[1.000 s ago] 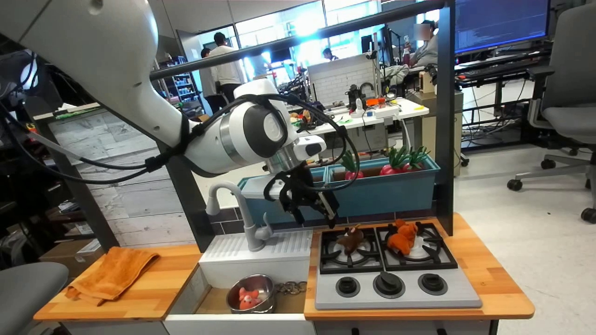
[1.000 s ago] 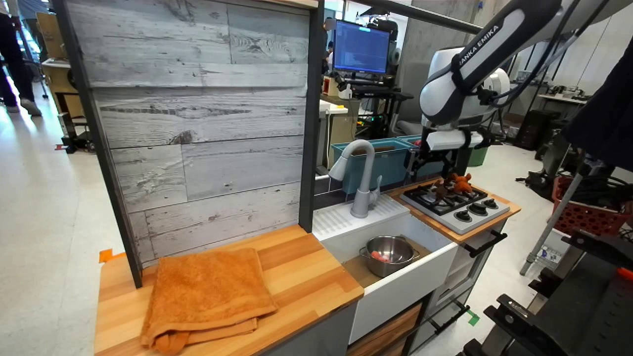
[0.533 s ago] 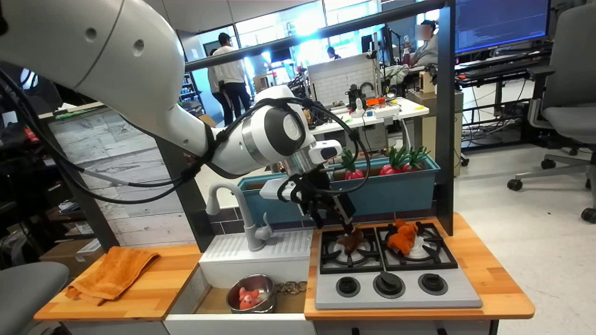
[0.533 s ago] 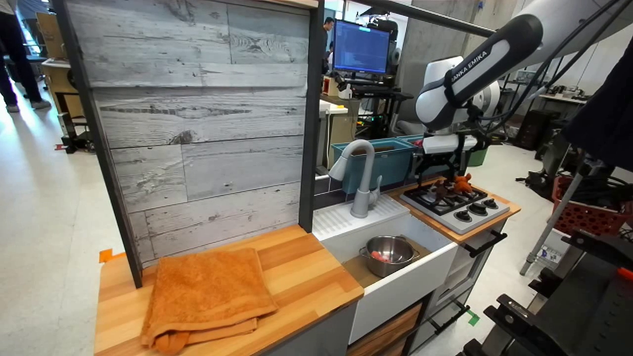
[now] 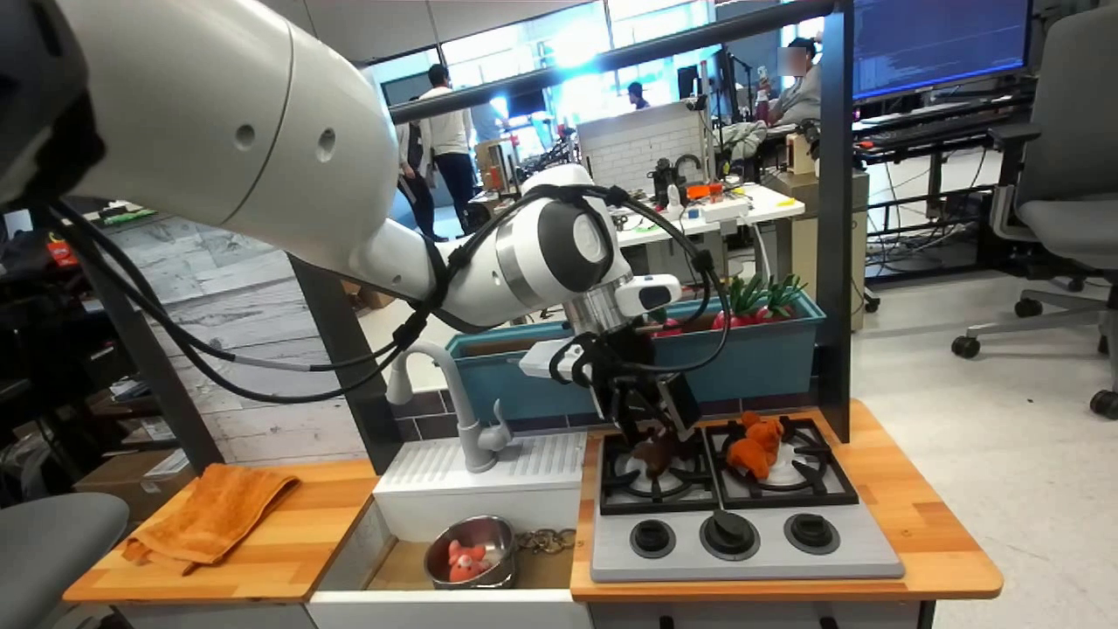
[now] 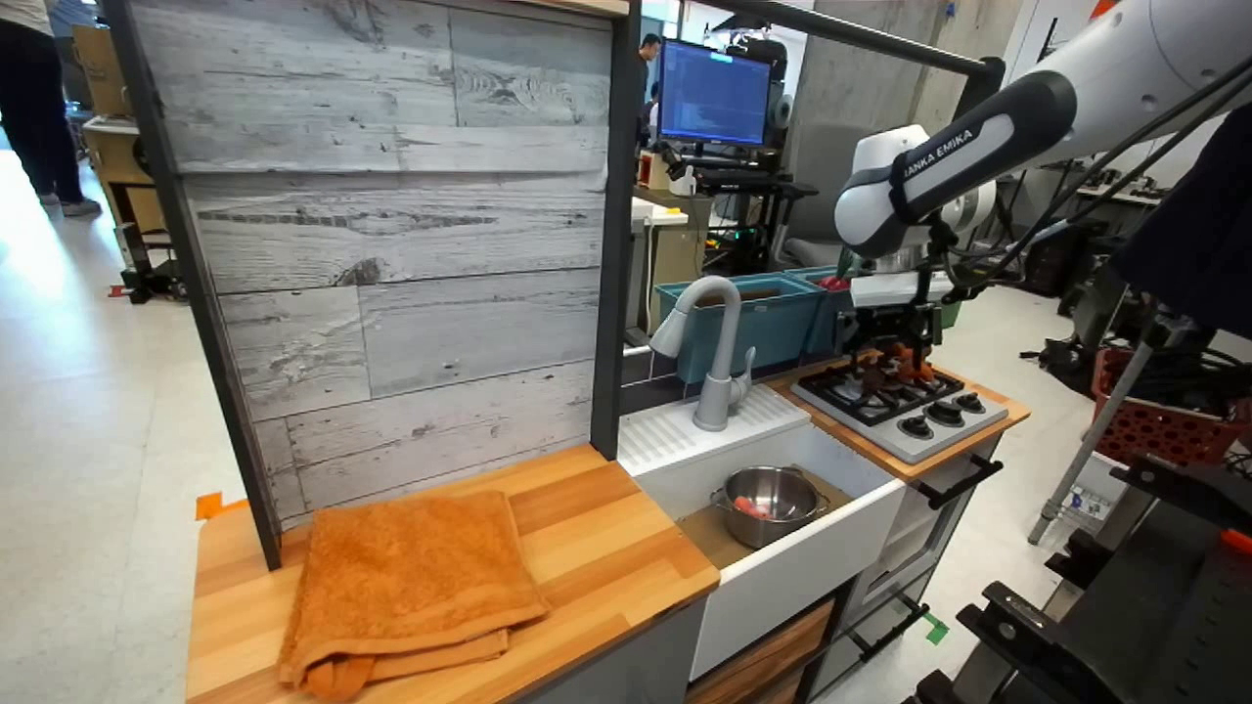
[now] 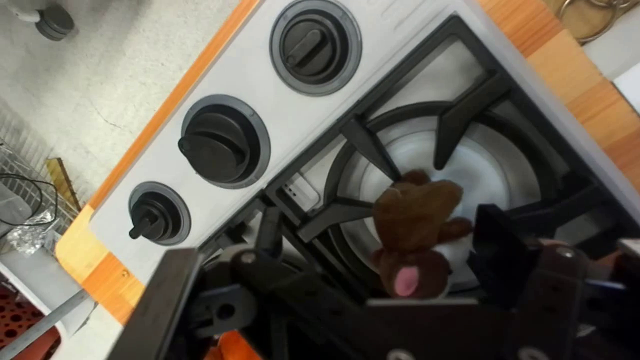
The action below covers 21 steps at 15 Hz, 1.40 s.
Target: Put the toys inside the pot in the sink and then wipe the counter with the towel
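A brown plush toy (image 5: 653, 456) lies on the left burner, and it fills the middle of the wrist view (image 7: 417, 215). My gripper (image 5: 661, 430) is open just above it. In the wrist view the open fingers (image 7: 382, 232) stand on either side of the toy, not closed on it. An orange plush toy (image 5: 753, 450) lies on the right burner. A coral toy (image 5: 465, 563) sits inside the metal pot (image 6: 763, 531) in the white sink (image 6: 797, 596). The folded orange towel (image 6: 411, 577) lies on the wooden counter (image 6: 597, 548) to the left of the sink.
The stove (image 5: 681, 559) has black grates and several knobs. A grey faucet (image 5: 463, 406) rises behind the sink. A blue planter (image 5: 742, 358) with toy radishes stands behind the stove. A dark post (image 5: 836, 218) rises at the stove's back corner. A chain (image 5: 546, 540) lies beside the pot.
My open gripper has moved right and down in an exterior view, from above the planter's front to just over the brown toy. The toys, pot and towel have not visibly moved.
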### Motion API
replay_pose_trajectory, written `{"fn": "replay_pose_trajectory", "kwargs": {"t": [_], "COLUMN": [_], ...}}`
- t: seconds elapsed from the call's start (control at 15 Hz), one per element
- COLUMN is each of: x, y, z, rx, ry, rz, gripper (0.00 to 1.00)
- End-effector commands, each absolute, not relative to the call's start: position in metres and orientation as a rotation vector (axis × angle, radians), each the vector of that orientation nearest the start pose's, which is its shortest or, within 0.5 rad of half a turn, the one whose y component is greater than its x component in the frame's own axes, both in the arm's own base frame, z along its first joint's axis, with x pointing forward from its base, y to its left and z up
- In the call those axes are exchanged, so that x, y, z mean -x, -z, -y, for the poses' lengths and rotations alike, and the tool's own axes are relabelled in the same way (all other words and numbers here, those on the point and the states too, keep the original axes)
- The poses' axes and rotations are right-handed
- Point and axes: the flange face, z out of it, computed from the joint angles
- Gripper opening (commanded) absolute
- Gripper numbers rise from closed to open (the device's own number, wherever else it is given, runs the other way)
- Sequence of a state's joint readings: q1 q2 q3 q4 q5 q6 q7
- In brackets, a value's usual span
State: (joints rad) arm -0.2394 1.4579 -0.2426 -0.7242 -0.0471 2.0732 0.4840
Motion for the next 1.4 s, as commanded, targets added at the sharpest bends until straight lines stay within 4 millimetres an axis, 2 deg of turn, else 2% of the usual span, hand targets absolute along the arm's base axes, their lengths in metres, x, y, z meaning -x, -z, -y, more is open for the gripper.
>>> {"fn": "replay_pose_trajectory", "kwargs": {"t": [0.0, 0.53, 0.73, 0.93, 1.33], "x": [-0.718, -0.72, -0.727, -0.737, -0.723], "y": [-0.025, -0.017, -0.017, -0.011, -0.003], "z": [0.28, 0.265, 0.251, 0.225, 0.173], "rx": [3.16, 3.173, 3.214, 3.287, 3.395], "ry": [-0.104, -0.069, -0.015, 0.072, 0.224], "rz": [-1.248, -1.125, -1.006, -0.747, -0.27], "gripper": [0.65, 0.03, 0.0, 0.01, 0.02]}}
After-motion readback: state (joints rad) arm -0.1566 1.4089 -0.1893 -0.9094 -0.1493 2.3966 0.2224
